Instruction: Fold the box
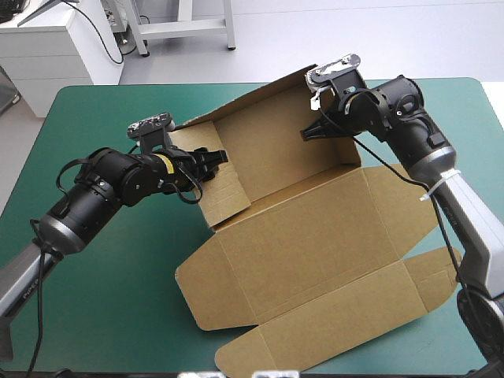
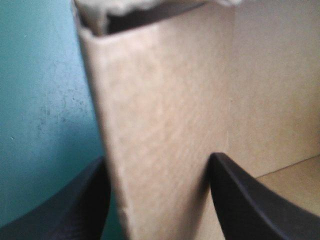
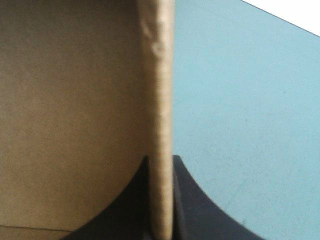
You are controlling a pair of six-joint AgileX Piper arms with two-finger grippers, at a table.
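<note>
Well, we find the box in the middle of the table, walls half raised: light, stiff board, best taken by a wall's edge. Our right claw pinches one side wall; our left claw straddles the other, fingers apart

The table carries a teal-green cover across its whole top. 1 item lies directly on it: the brown box, a cut board sheet, placed from centre toward the right edge. Its near panels and flaps lie flat on the cover. Its far portion stands up as raised walls.
</note>
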